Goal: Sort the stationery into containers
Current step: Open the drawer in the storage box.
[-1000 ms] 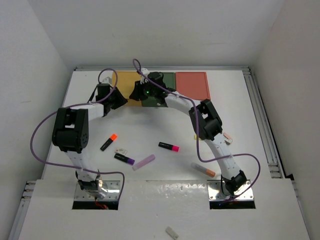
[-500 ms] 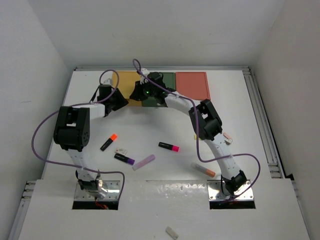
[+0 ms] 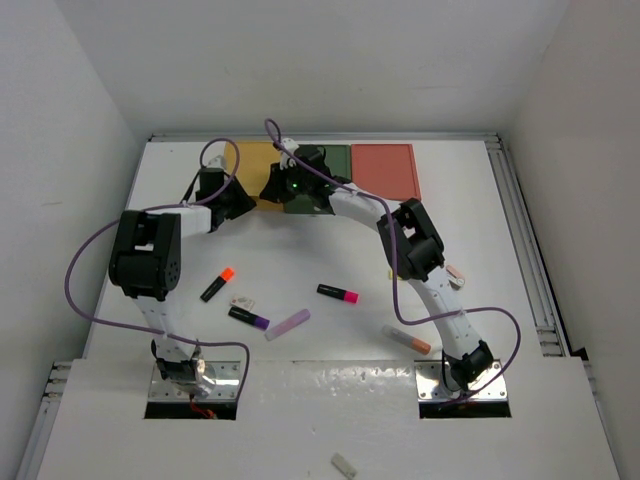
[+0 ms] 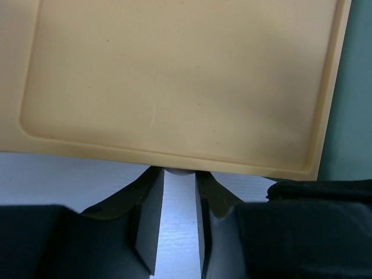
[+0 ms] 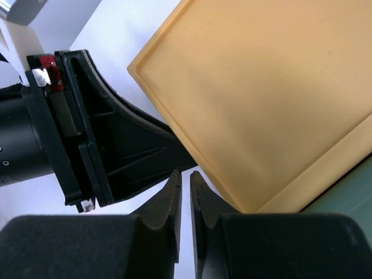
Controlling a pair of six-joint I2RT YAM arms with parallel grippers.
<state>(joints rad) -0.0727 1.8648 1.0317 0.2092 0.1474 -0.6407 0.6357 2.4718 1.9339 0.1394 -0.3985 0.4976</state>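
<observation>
Matte white tabletop (image 3: 330, 255); smooth mustard box (image 4: 174, 75), left gripper (image 4: 179, 247) parted, right gripper (image 5: 185, 212) nearly closed, empty.

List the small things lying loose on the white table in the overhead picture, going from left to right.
Orange-capped marker → small eraser → purple-capped marker → lilac stick → pink-capped marker → clear orange-tipped tube → another small eraser.
</observation>
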